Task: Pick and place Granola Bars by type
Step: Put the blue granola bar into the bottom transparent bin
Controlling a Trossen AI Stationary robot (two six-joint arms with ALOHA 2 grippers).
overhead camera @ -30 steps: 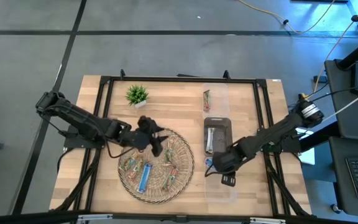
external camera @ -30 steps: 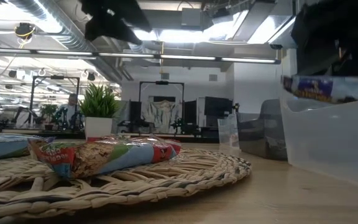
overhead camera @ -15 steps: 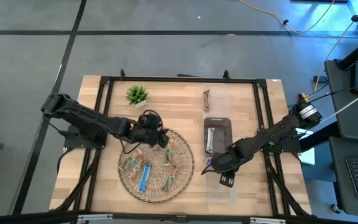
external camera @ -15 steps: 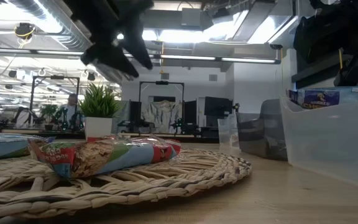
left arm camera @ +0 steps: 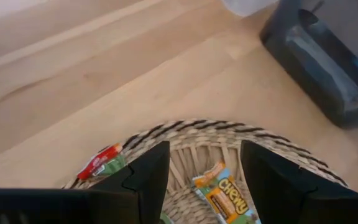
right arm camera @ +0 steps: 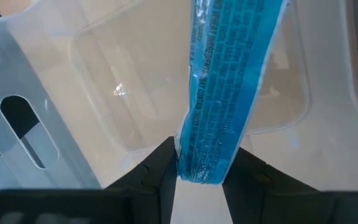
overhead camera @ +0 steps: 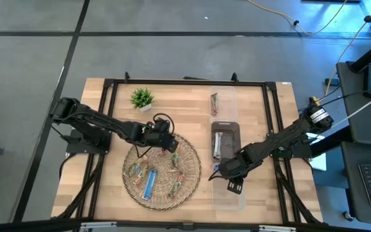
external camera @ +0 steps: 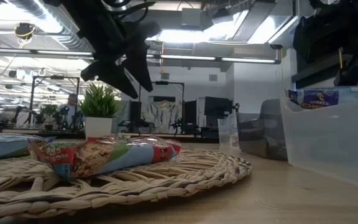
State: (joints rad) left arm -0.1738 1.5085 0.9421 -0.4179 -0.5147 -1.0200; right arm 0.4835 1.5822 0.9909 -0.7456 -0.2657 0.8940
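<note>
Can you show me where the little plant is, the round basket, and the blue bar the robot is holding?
Little plant (overhead camera: 142, 97), high view, on its green leaves.
Round basket (overhead camera: 192, 166), high view, on its bare woven rim.
Blue bar (right arm camera: 229, 81), right wrist view, on the wrapper's middle, above the right pincer's fingers.

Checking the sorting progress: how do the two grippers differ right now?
The right gripper is shut on a blue bar above the clear bin; the left gripper is open and empty. The left hangs over the woven tray, the right beside it. Both have dark fingers.
</note>
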